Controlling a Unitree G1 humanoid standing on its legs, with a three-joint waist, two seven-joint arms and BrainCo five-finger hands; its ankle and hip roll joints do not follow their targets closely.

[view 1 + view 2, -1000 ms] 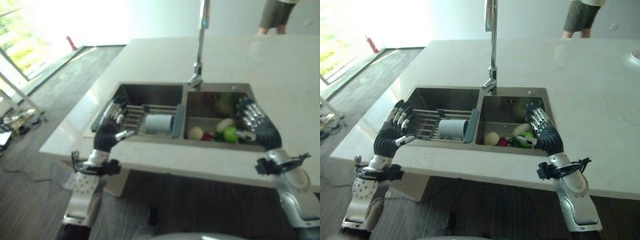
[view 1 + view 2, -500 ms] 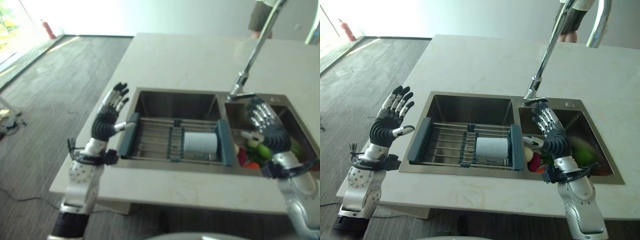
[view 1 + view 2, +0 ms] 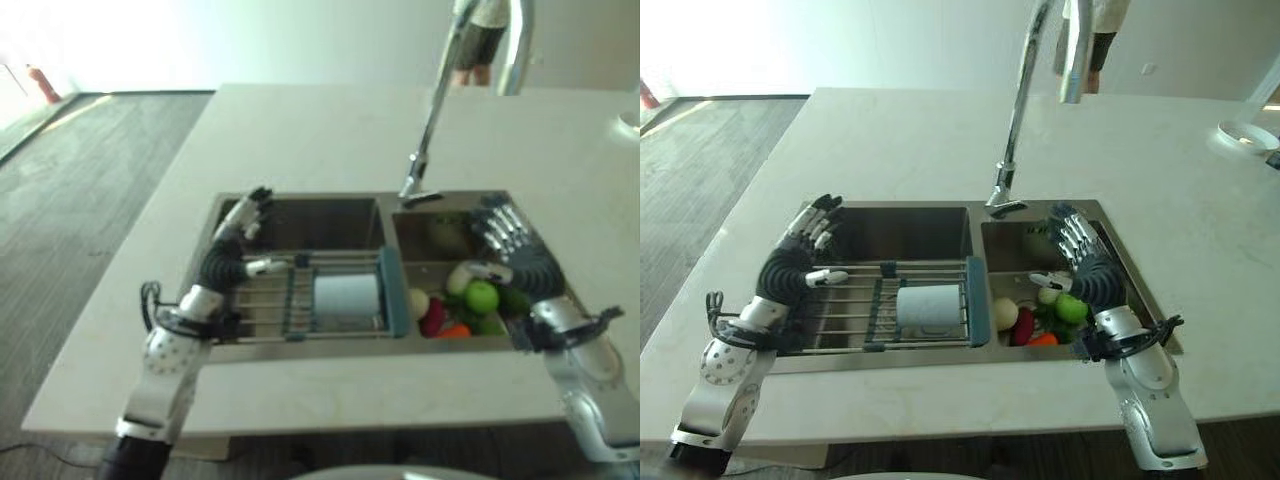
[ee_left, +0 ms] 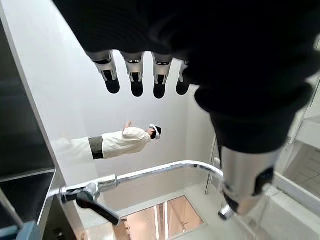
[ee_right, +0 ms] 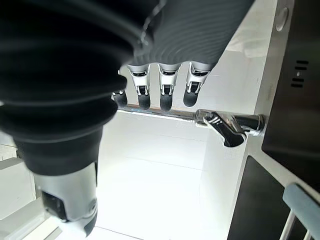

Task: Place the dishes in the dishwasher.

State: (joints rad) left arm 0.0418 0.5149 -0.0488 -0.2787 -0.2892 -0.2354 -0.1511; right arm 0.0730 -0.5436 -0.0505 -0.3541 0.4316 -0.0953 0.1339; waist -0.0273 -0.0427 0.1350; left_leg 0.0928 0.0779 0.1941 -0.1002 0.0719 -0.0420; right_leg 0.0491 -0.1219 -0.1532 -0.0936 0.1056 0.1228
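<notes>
Centrally in the right eye view, a double sink (image 3: pixel 975 215) sits recessed in a pale stone counter (image 3: pixel 890 140). Its left basin holds a wire drying rack (image 3: pixel 850 305) with blue-grey end pieces. A white cup (image 3: pixel 929 307) lies on its side on the rack, just beside the right end piece. This cup is the only dish in the sink.

The right basin, at centre right of the frame, contains produce: a pale round fruit (image 3: pixel 1005 313), a red piece (image 3: pixel 1024 325), an orange piece (image 3: pixel 1042 339) and a green apple (image 3: pixel 1071 308), lying close together. A tall curved tap (image 3: pixel 1023 95) rises from the far rim between the two basins.

The left hand (image 3: pixel 800 262) is at middle left of the frame, raised over the left end of the rack. Its fingers (image 4: pixel 132 75) are straight and spread apart, and it holds nothing. The right hand (image 3: pixel 1085 265) is at middle right, raised over the right basin above the produce. Its fingers (image 5: pixel 165 90) are likewise extended and apart, with nothing in its grasp. Neither hand touches the cup.

A white round object (image 3: pixel 1250 135) rests on the counter at the upper right edge. A person (image 3: pixel 1095 30) stands beyond the far side of the counter, at the top of the frame.
</notes>
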